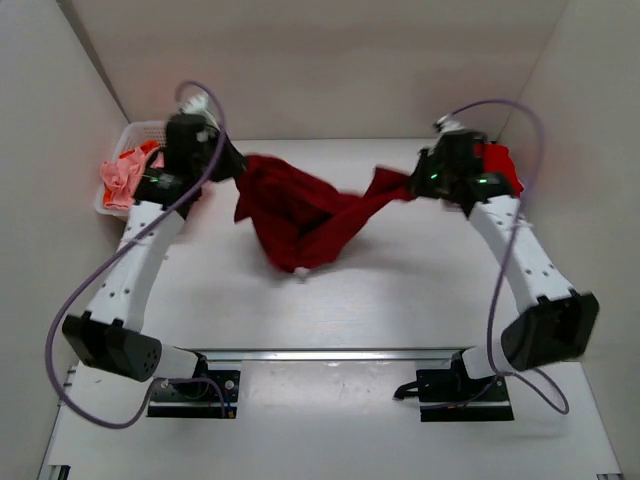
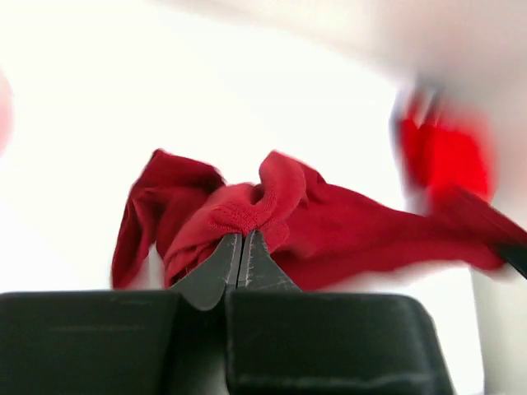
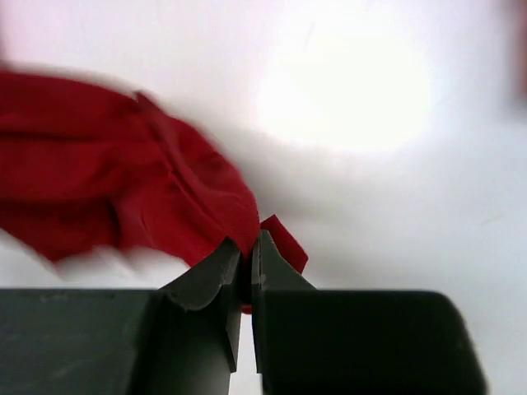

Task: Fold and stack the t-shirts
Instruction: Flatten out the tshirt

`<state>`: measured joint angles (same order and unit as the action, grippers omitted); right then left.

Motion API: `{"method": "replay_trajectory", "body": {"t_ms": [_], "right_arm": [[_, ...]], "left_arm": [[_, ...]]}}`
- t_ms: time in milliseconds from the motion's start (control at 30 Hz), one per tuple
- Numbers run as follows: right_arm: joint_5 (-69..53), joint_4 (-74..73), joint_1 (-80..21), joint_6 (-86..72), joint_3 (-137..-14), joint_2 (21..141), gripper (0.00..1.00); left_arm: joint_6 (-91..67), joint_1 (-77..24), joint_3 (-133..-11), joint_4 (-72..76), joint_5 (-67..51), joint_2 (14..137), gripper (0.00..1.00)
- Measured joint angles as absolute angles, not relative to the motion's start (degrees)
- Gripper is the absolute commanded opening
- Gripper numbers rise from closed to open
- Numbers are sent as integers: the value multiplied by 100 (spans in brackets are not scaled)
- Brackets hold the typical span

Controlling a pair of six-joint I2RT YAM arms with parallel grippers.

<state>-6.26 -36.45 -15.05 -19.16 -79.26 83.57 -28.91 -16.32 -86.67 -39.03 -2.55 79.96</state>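
The dark maroon t-shirt [image 1: 300,215] is in the middle of the top view. It is stretched between the two arms and sags down to the table [image 1: 400,290] in a bunched fold. The left gripper [image 1: 232,162], in the upper left part of the frame, has its jaws pressed together on a rolled edge of this cloth. In the left wrist view the edge is squeezed between the fingertips [image 2: 226,263].

The right gripper [image 1: 415,185], right of centre, pinches the opposite end in the same way, and in its own wrist view a small corner sticks out past the tips. I judge that each arm holds one end so that the shirt can be pulled open and laid flat for folding; it is not yet spread. Whether shoulders or hem are held I cannot tell, because both wrist views are blurred.

The bright red t-shirt [image 1: 500,165] lies behind the right arm at the upper right, and I take that as the place for the stack. The salmon-pink t-shirt [image 1: 120,180] waits in the white basket [image 1: 140,127] at the upper left.
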Motion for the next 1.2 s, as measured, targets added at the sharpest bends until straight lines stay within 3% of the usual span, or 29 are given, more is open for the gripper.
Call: {"method": "replay_trajectory", "body": {"t_ms": [167,367,667,933,1200], "right_arm": [[-360,-3590,-416,-1793,-8899,7249,0],[-19,-3795,-353,-1610,-8888,6346,0],[-204,-4239,692,-1376,-9244,5413,0],[196,-4274,349,-1022,-10573,5299,0],[86,-4042,69,-720,-11725,6901,1]], "left_arm": [[-2655,-1240,-10116,-3992,368,7548,0],[-2563,-1275,-9924,-4121,521,6860,0],[-2405,-1763,-10359,-4624,1321,6569,0],[-2165,-2121,-10897,-4427,1782,6259,0],[-2447,-1540,-8892,-3754,1118,5983,0]]}}
